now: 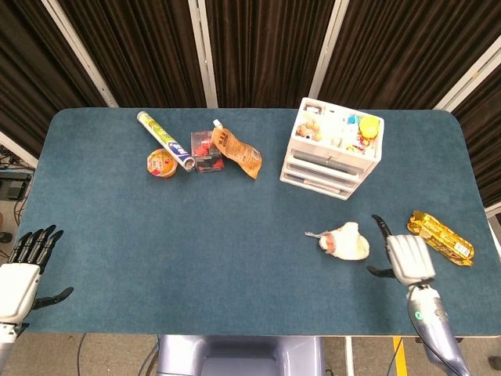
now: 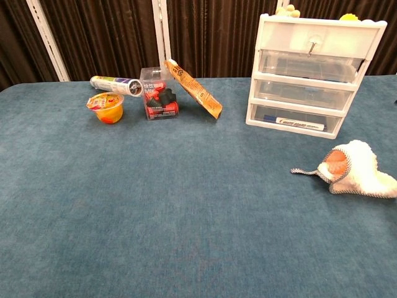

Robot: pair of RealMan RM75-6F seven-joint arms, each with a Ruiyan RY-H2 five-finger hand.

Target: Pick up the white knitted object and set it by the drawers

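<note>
The white knitted object (image 1: 345, 241) lies on the blue table (image 1: 235, 235), in front of the white drawer unit (image 1: 335, 149). It has an orange-lined opening and a short grey strap pointing left. In the chest view the knitted object (image 2: 356, 177) sits at the right edge, below the drawers (image 2: 316, 74). My right hand (image 1: 405, 257) hovers just right of it, fingers apart, holding nothing and seemingly not touching it. Open and empty, my left hand (image 1: 22, 270) is at the table's front left corner. Neither hand shows in the chest view.
A gold wrapper (image 1: 441, 236) lies right of my right hand. At the back left stand a tube (image 1: 165, 140), a fruit cup (image 1: 161, 163), a clear box of red pieces (image 1: 205, 151) and an orange pouch (image 1: 237, 153). Small toys fill the drawer unit's top.
</note>
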